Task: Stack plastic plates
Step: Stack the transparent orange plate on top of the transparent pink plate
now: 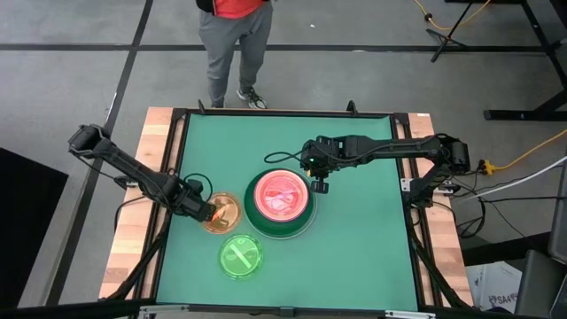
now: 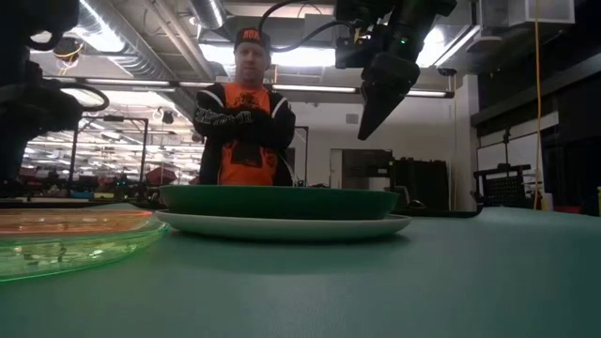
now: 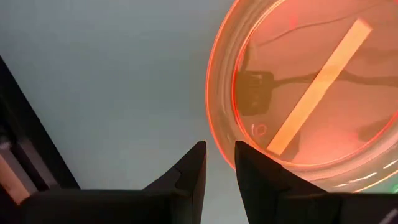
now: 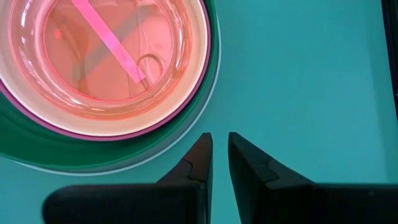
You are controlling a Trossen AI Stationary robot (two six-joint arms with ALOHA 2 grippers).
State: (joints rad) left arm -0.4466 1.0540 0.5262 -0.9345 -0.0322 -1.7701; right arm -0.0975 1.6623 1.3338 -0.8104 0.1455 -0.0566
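While a person [image 2: 246, 113] stands beyond my green table [image 1: 354, 230], my left pincer [image 3: 219, 158], fingers narrow, nears the translucent orange plate [image 3: 311, 87]; my right pincer [image 4: 220, 152], narrow too, hovers beside the stack [image 4: 74, 146].

The high view looks straight down on the whole desk [image 1: 354, 248]. The low view sits at desk level, facing a person [image 2: 246, 122] beyond. Both show the dark green plate [image 1: 266, 226]; each wrist view hovers close above the desk.
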